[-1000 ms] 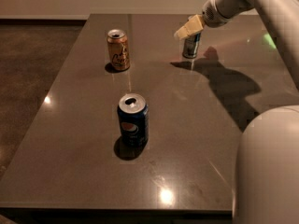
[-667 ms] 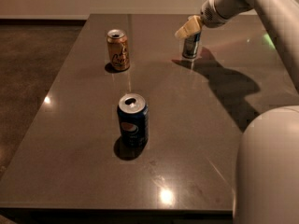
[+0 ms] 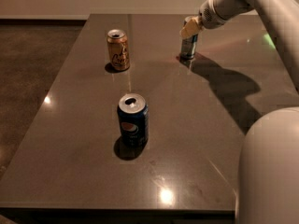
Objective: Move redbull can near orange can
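Observation:
The redbull can (image 3: 188,46) stands upright at the far right of the dark table (image 3: 196,125); it is slim and silver-and-blue. My gripper (image 3: 190,29) is at the can's upper part, its tan tip lying over the can's front near the rim. The white arm reaches in from the upper right. The orange can (image 3: 118,50) stands upright at the far left of the table, well apart from the redbull can, golden with dark cursive lettering.
A dark blue Pepsi can (image 3: 133,120) stands upright in the middle of the table, nearer the front. The robot's white body (image 3: 268,171) fills the lower right corner. The dark floor (image 3: 32,69) lies to the left of the table.
The gripper has shifted slightly down and closer onto the redbull can's top. The redbull can has moved slightly left; the other cans have not moved.

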